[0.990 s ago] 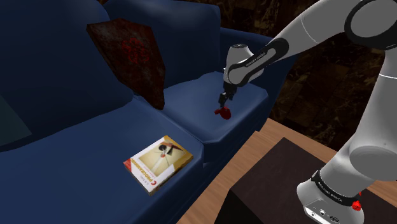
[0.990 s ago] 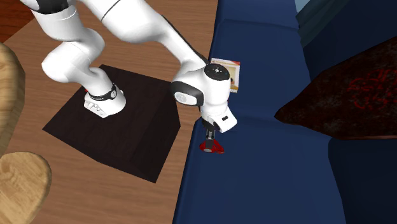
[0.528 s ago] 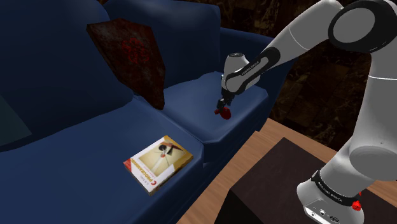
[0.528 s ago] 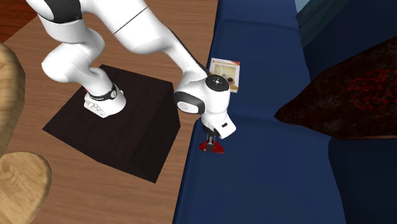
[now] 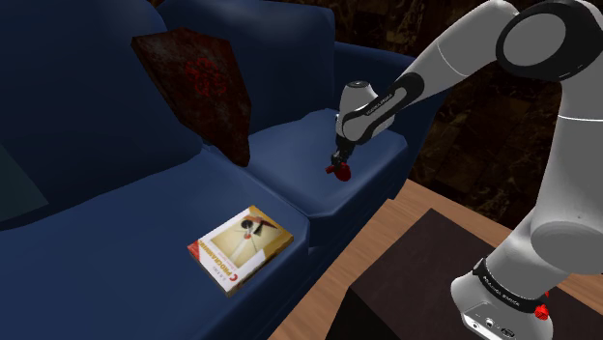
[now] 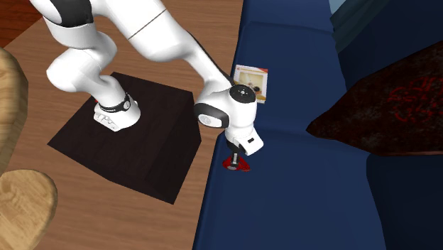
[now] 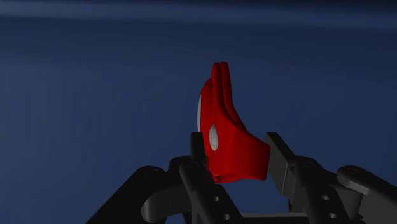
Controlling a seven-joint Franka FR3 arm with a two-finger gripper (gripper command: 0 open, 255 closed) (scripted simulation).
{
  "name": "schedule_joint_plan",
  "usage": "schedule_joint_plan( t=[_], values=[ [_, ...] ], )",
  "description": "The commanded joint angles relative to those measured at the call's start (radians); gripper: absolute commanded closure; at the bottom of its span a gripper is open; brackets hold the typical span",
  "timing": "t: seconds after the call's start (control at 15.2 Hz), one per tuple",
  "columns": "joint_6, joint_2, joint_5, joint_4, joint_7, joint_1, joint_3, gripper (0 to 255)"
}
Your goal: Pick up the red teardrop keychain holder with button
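A smooth, deep-blue sofa (image 5: 116, 198) carries a dark, red-patterned square cushion (image 5: 198, 92) leaning on its backrest and a flat cream-and-red book (image 5: 242, 248) on its seat. Near the seat's front edge, the glossy red teardrop keychain holder (image 7: 226, 143), with its small pale oval button, is pinched between the gripper's (image 7: 235, 153) black fingers (image 7: 280, 167). I can't quite tell whether it touches the cushion.

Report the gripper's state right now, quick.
Gripper: closed on the red keychain holder, with the jaws against both its sides.
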Motion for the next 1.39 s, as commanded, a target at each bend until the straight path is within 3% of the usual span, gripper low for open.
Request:
schedule_joint_plan(
  t=[0.0, 1.32],
  values=[
    [0.0, 0.0, 0.0, 0.0, 0.0, 0.0, 0.0, 255],
    [-0.169, -0.151, 0.018, 0.018, -0.028, -0.001, 0.008, 255]
  ],
)
